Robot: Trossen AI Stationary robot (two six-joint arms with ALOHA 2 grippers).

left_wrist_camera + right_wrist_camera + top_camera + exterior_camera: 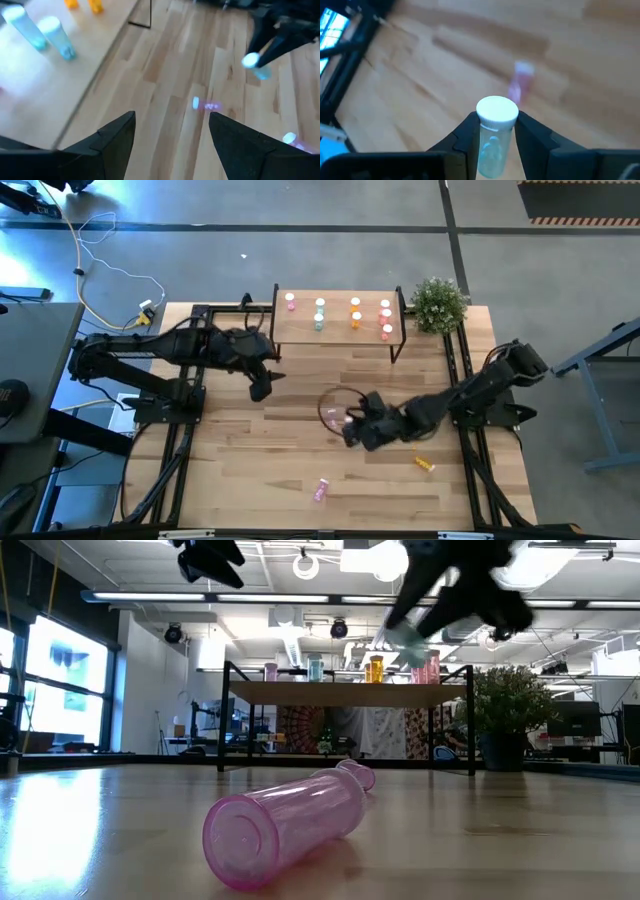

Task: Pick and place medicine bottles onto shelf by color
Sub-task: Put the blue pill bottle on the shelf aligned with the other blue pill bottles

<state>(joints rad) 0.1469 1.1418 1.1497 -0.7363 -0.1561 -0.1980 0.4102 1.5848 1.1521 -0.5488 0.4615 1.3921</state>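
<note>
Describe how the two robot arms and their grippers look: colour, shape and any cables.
Both arms are black and jointed, built of chunky segments. The left arm and right arm each end in a two-finger gripper: left gripper, right gripper. The fingers are matte black, flat and wedge-shaped. No markings are visible, and no cable can be made out on the arms.

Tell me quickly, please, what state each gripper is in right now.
Left gripper: open, holding nothing, above the table near the shelf.
Right gripper: shut on a pale green bottle with a white cap.

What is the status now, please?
Right gripper shut on pale green white-capped bottle, above mid-table. Left gripper open, empty, near light-wood shelf. Nothing seen in the way.
</note>
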